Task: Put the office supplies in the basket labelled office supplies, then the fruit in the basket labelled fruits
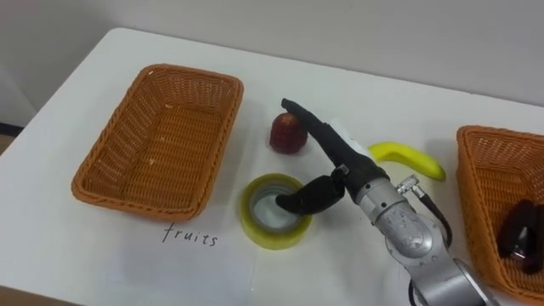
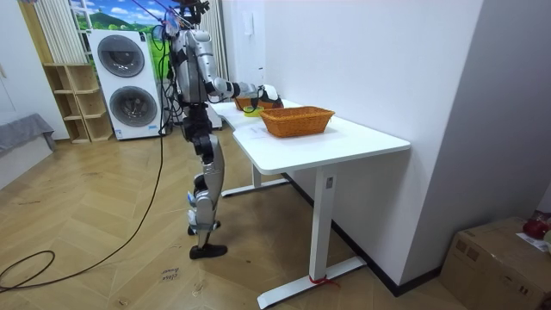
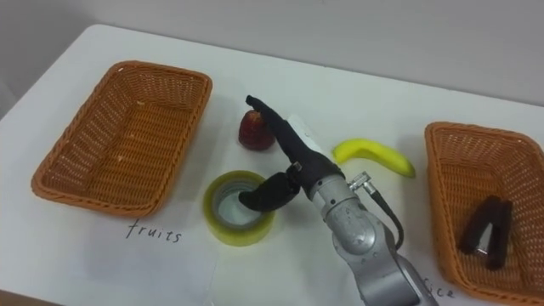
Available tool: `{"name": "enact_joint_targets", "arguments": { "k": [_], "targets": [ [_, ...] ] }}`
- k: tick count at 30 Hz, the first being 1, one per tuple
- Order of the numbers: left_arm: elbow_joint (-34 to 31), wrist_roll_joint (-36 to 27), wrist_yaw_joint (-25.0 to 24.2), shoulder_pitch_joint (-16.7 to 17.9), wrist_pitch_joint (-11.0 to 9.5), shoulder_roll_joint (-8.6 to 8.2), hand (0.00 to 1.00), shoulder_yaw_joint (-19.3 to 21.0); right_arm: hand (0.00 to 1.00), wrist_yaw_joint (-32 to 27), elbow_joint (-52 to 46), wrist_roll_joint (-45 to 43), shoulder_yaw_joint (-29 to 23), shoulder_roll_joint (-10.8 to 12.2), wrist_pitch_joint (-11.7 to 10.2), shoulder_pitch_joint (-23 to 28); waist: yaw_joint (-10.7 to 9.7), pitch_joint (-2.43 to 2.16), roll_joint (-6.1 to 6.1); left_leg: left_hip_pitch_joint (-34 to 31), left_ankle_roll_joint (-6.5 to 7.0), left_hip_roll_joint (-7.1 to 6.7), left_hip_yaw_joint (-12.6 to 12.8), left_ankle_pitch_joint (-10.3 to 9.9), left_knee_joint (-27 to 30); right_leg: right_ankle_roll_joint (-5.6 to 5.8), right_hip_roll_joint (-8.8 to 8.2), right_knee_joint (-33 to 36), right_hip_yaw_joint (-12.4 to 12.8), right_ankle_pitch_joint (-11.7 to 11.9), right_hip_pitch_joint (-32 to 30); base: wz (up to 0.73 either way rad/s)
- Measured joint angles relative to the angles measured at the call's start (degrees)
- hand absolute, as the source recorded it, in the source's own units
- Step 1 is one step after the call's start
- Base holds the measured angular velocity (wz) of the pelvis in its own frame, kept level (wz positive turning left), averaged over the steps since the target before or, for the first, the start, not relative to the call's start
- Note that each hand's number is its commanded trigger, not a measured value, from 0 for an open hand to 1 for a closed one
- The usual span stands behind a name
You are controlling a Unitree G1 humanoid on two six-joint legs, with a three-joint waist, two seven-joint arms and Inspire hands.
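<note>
A yellow tape roll [image 1: 255, 225] lies flat on the white table [image 1: 76, 255], in front of a red apple [image 1: 286, 136]. My right hand [image 1: 340, 157] reaches in from the lower right and hovers over the roll. Its straight fingers point at the apple and its thumb dips into the roll's hole; it is open. A banana [image 1: 410, 159] lies just right of the hand. An empty wicker basket [image 1: 102, 166] stands at the left. A second wicker basket [image 1: 476, 183] at the right holds a black office item [image 1: 520, 231].
A handwritten label [image 1: 190, 236] marks the table in front of the left basket. In the room view I stand at the table's long side, and a washing machine [image 2: 129, 82] and shelves [image 2: 73, 103] are behind me.
</note>
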Motion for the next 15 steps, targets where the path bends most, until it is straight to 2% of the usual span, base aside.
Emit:
{"name": "enact_joint_targets", "arguments": {
  "k": [15],
  "targets": [
    [0.2,0.0,1.1,0.1,0.7,-0.01,0.00,-0.1,0.00,-0.4,0.0,-2.1,1.0,0.2,0.0,0.0,0.1,-0.22,0.89,-0.1,0.00,-0.02,-0.2,0.0,-0.1,0.00,0.00,0.0,-0.5,0.0,0.0,0.00]
  ]
}}
